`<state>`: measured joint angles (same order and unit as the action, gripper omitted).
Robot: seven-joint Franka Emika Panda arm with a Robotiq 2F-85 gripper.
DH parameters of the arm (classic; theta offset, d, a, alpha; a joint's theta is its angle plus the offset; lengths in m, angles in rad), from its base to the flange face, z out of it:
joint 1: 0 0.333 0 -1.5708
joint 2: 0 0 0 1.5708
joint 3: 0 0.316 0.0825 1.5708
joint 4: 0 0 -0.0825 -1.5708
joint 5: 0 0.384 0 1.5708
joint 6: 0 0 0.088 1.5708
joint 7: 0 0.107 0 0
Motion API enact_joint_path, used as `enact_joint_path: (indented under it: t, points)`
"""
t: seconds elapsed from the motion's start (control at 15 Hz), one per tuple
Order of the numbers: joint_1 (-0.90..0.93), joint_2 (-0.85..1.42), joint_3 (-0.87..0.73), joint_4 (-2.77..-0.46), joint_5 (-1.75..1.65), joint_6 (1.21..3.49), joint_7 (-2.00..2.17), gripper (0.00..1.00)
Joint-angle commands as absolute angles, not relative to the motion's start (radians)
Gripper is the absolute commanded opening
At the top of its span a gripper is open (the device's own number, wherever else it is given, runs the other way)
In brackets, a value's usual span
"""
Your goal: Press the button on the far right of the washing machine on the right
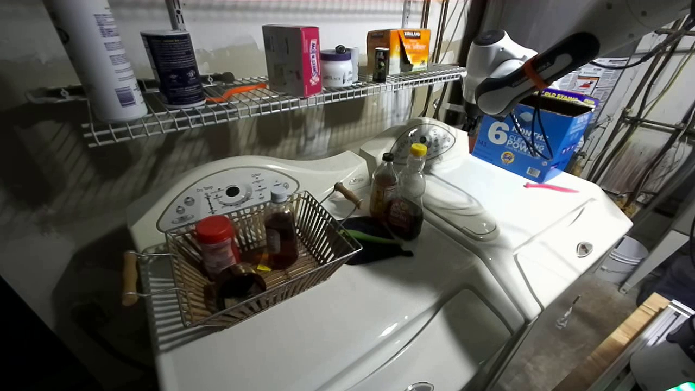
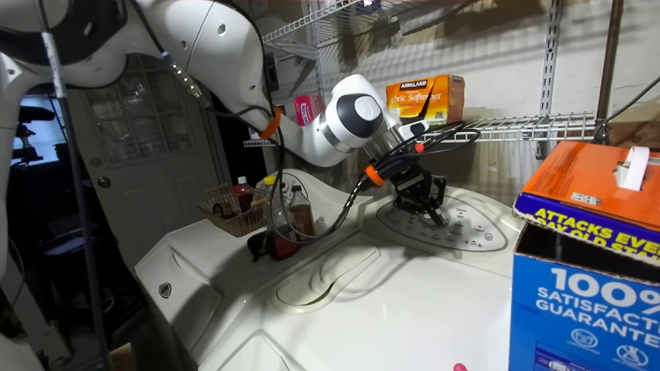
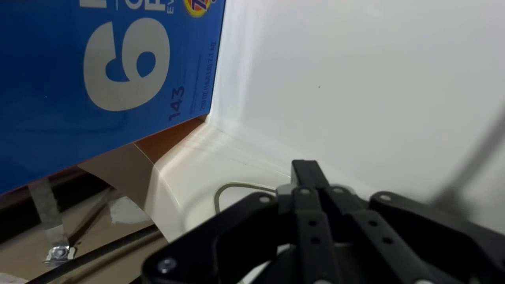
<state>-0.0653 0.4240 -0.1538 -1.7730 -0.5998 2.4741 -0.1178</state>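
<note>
The white washing machine on the right shows its smooth lid [image 1: 488, 190] in an exterior view and its lid [image 2: 412, 309] large in another exterior view. Its curved console [image 2: 464, 229] carries a dial and small marks. A small round button [image 2: 488, 236] sits at the console's far right end. My gripper [image 2: 439, 220] points down in front of the console, left of that button in this view; its distance from the surface is unclear. In the wrist view the gripper [image 3: 309, 173] is shut and empty, its fingertips together. The console's outlined corner shows beside the fingers; the button is hidden there.
A blue detergent box [image 2: 582, 309] stands on the lid near the gripper, and fills the upper left of the wrist view [image 3: 98, 79]. A wire shelf [image 1: 347, 89] runs above. Bottles [image 1: 410, 201] and a wire basket [image 1: 260, 271] stand on the left machine. A pink item [image 1: 551, 187] lies on the lid.
</note>
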Motion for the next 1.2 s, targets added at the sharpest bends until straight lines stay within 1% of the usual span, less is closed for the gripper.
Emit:
enact_joint_path:
  t: [0.0, 0.07, 0.73, 1.13]
  points:
    - [-0.063, 0.493, -0.205, -1.723, -0.688, 2.610, -0.082, 0.00]
    - [-0.066, 0.452, -0.180, -1.764, -0.628, 2.550, -0.118, 0.00]
    - [-0.064, 0.460, -0.184, -1.763, -0.631, 2.562, -0.116, 0.01]
    - [-0.044, 0.561, -0.198, -1.644, -0.693, 2.527, -0.160, 0.00]
